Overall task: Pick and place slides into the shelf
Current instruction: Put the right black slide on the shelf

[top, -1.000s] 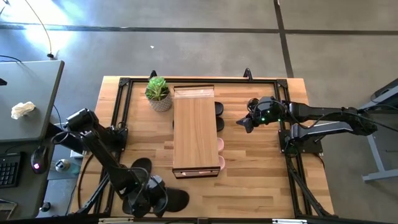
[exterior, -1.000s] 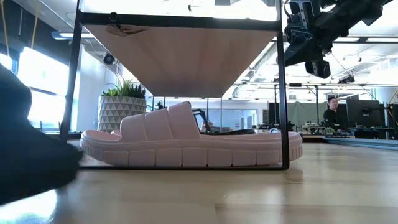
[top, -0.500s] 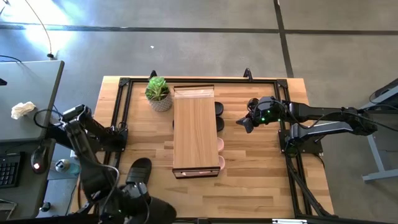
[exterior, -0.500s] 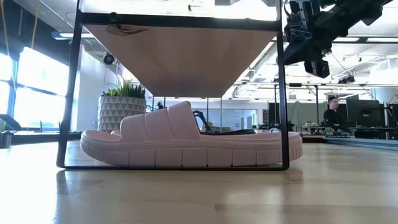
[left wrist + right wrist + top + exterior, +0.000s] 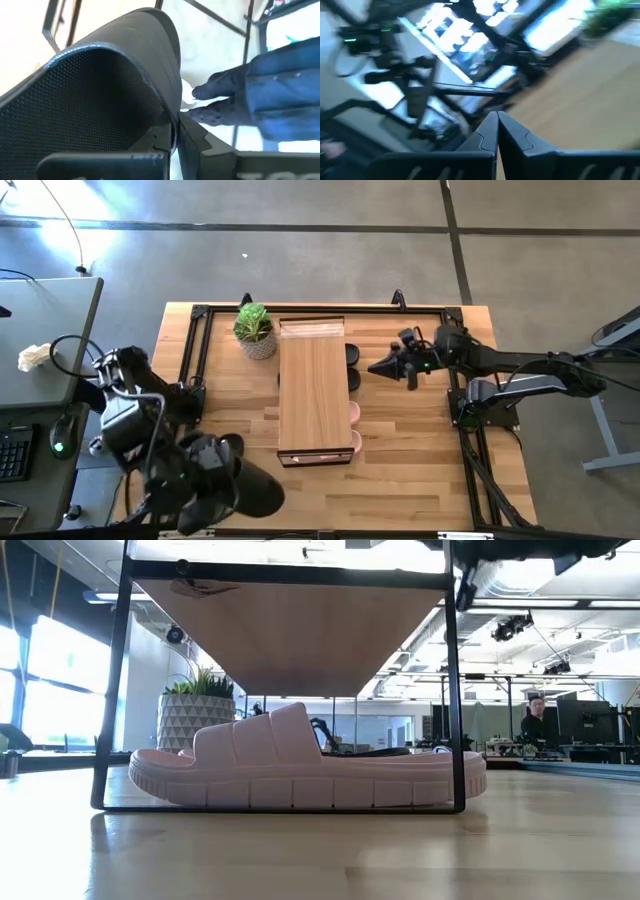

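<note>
Left claw (image 5: 172,137) is clamped on a matte black slide sandal (image 5: 245,485), lifted above the near-left corner of the wooden surface (image 5: 420,470). The long light-wood shelf (image 5: 313,385) sits mid-surface with a pale pink slide (image 5: 300,772) on its lower tier and black ones poking out on its right. Right claw (image 5: 378,367) hangs pinched shut with nothing in it, just right of the shelf.

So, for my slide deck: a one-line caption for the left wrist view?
Left gripper shut on a black slide's strap.
</note>
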Robot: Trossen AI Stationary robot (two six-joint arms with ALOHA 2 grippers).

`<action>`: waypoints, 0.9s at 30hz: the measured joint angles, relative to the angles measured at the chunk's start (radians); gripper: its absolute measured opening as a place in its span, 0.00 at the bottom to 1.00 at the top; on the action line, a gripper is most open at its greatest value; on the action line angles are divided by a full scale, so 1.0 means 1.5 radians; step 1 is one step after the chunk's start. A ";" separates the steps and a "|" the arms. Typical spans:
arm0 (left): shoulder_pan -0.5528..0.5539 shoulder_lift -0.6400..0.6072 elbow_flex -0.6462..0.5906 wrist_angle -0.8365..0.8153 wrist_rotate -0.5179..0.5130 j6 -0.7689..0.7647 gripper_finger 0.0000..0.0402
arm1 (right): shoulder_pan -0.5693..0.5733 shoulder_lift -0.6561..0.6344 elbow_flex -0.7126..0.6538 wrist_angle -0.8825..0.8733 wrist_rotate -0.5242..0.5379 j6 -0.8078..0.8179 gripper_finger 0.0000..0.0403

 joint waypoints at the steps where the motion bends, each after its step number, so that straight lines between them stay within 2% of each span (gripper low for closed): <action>1: 0.013 0.001 0.005 -0.005 0.008 0.029 0.00 | 0.000 0.006 0.004 0.014 -0.018 0.007 0.00; 5: 0.073 0.000 0.010 -0.022 0.061 0.140 0.00 | 0.001 0.051 0.047 0.012 -0.058 0.009 0.04; 9: 0.135 0.001 0.010 -0.098 0.103 0.219 0.00 | 0.004 0.118 0.111 0.005 -0.091 0.003 0.13; 15: 0.201 0.001 0.010 -0.181 0.104 0.352 0.00 | -0.010 0.213 0.247 -0.097 -0.074 -0.024 0.24; 19: 0.216 0.001 0.016 -0.176 0.112 0.446 0.00 | -0.025 0.287 0.362 -0.172 -0.071 -0.056 0.25; 22: 0.220 0.001 0.022 -0.178 0.095 0.491 0.00 | -0.029 0.354 0.445 -0.180 -0.073 -0.077 0.25; 25: 0.221 0.001 0.024 -0.177 0.072 0.515 0.00 | -0.040 0.431 0.527 -0.191 -0.096 -0.076 0.25; 27: 0.221 0.001 0.024 -0.176 0.055 0.530 0.00 | -0.052 0.485 0.587 -0.205 -0.151 -0.072 0.25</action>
